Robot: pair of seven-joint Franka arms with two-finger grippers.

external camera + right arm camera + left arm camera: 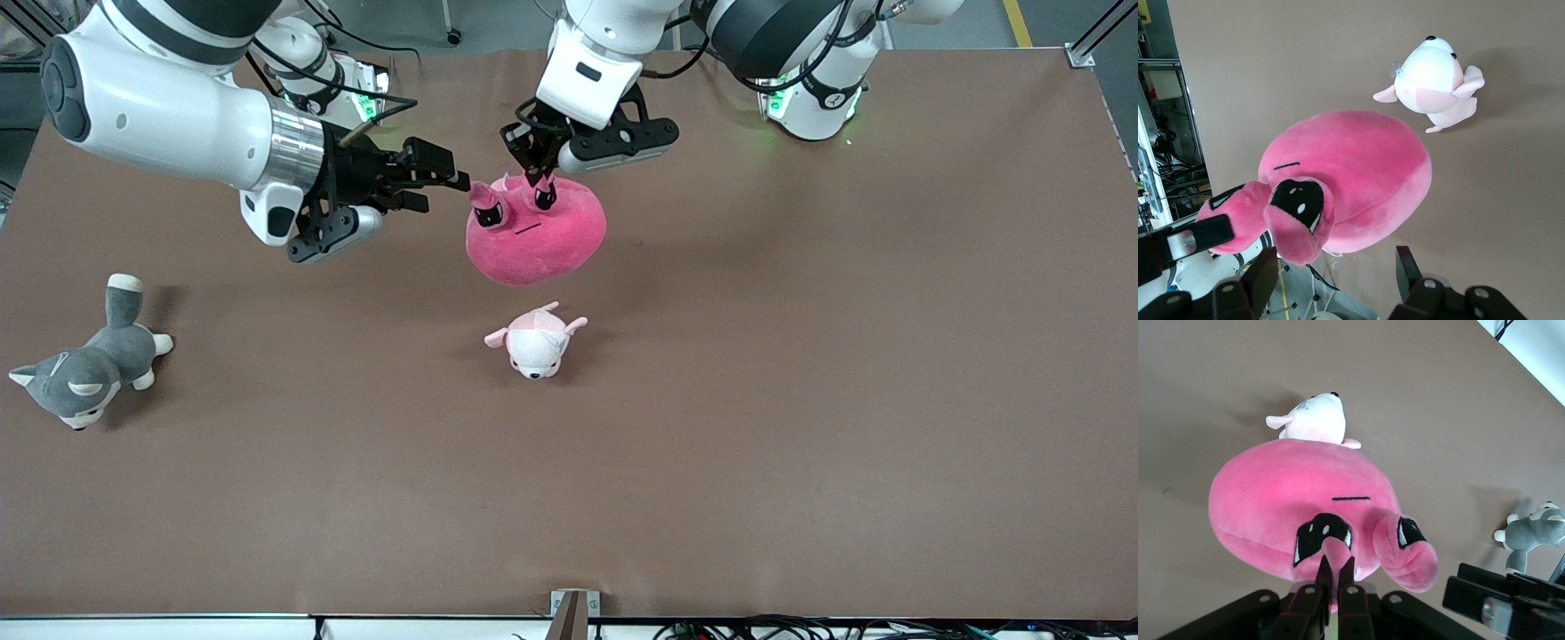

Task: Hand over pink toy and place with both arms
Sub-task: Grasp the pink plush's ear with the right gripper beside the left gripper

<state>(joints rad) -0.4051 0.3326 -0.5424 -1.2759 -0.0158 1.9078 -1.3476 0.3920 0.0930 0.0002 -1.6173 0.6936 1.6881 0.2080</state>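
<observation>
The pink toy hangs in the air above the middle of the table, face toward the front camera. My left gripper is shut on its top at one of the black eyes and holds it up; in the left wrist view the fingers pinch pink fabric of the toy. My right gripper is open beside the toy, level with one floppy ear and close to it. In the right wrist view the toy hangs just ahead of the spread jaws, an ear drooping toward one finger.
A small pale pink-and-white plush lies on the brown table just nearer the front camera than the hanging toy. A grey-and-white dog plush lies toward the right arm's end of the table.
</observation>
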